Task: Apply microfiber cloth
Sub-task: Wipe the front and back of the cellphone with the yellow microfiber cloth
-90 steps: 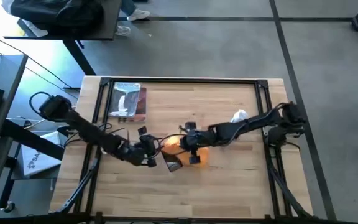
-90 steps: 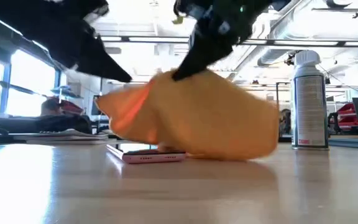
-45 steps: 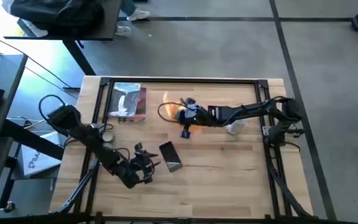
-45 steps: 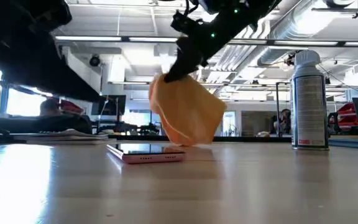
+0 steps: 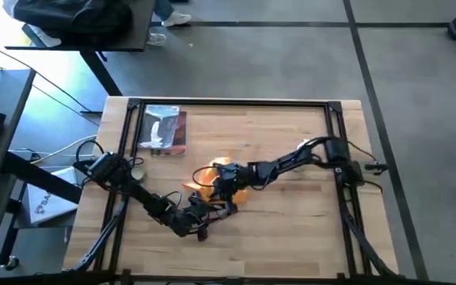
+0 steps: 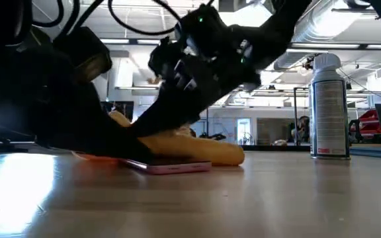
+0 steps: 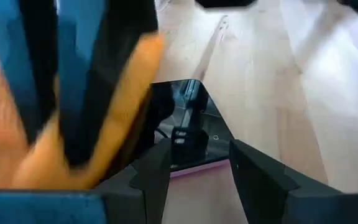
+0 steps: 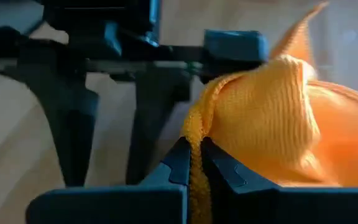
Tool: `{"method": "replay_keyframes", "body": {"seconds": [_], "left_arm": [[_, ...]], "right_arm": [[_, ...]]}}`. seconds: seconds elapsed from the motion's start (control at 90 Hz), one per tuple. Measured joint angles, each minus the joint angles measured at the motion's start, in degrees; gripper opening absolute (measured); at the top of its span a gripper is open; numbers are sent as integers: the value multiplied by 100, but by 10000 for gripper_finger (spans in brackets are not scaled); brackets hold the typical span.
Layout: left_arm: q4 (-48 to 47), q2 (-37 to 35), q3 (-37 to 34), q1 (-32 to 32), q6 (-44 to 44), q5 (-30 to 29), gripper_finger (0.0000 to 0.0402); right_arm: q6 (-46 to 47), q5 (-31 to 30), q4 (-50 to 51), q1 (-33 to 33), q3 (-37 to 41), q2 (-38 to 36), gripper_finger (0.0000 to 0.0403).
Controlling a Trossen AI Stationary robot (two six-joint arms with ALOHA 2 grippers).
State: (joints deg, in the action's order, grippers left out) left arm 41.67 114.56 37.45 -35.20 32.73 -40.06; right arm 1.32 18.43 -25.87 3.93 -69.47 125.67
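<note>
The right gripper, pinched on the microfiber cloth lying over the phone mid-bench, may drag the phone unless the apparently parted left gripper steadies it.

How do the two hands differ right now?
The right hand is shut on the cloth, pinching a fold; the left hand is open and holds nothing. The left one's fingers straddle the near end of the phone, while the right one brings cloth down onto it. Both meet low at the phone.
</note>
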Motion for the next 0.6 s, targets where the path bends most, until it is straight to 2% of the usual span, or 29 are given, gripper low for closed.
{"method": "replay_keyframes", "body": {"seconds": [0.167,0.411,0.6], "left_arm": [[-70,2,-7,-11,109,-2,145],[-113,8,-13,-28,263,-1,145],[-126,13,-17,-59,345,49,145]], "right_arm": [[203,23,-566,-94,-2,362,0],[61,-1171,-351,-514,-16,314,0],[-590,-1066,3,-676,2,-103,0]]}}
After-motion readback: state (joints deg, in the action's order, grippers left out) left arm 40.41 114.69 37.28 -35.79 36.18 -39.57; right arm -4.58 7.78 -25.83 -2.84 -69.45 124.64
